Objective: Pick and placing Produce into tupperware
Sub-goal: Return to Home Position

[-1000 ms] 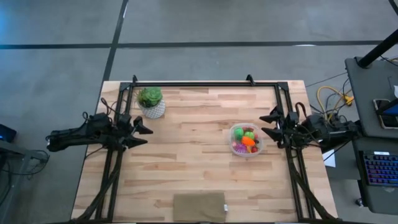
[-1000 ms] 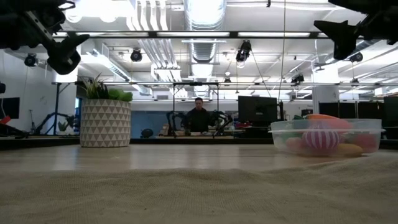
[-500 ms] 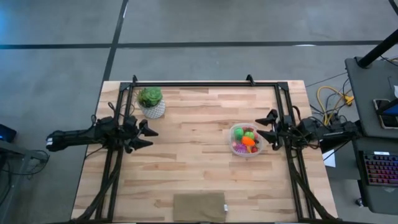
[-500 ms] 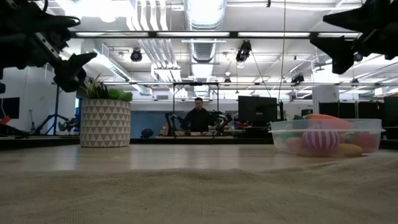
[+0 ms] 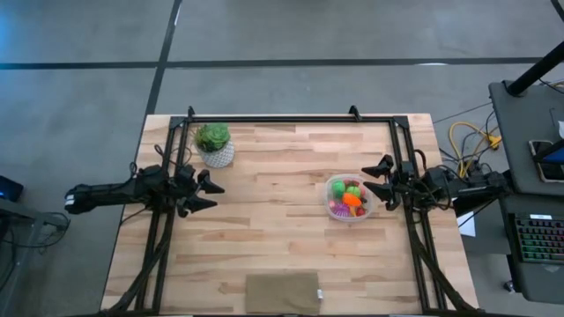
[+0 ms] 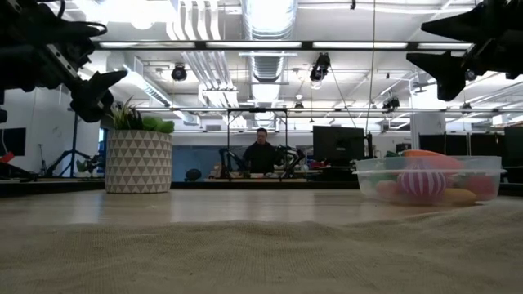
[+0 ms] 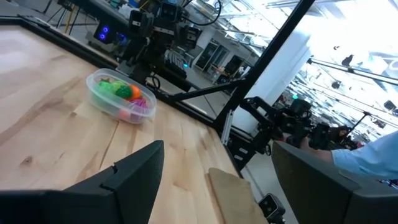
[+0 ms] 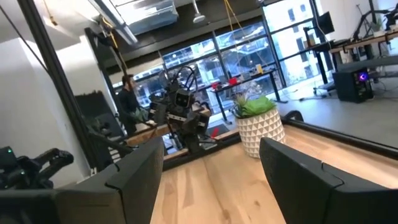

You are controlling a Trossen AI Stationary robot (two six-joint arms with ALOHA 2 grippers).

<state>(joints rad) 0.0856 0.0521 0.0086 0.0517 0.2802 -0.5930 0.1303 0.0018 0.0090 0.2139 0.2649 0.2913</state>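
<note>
From above, the produce (image 5: pixel 352 199) sits heaped in the tupperware (image 5: pixel 330 188) at the right of the bench (image 5: pixel 282 229), and we spot no piece lying outside it. The left hand (image 5: pixel 210 195) hangs spread and empty near the plant pot (image 5: pixel 217 157), the right hand (image 5: pixel 375 179) spread and empty just beside the tupperware. At bench height, both hands hang well above the wood and the tupperware looks full. Each wrist view shows its own fingers wide apart, holding nothing. We judge the packing done, with only parking the arms left.
</note>
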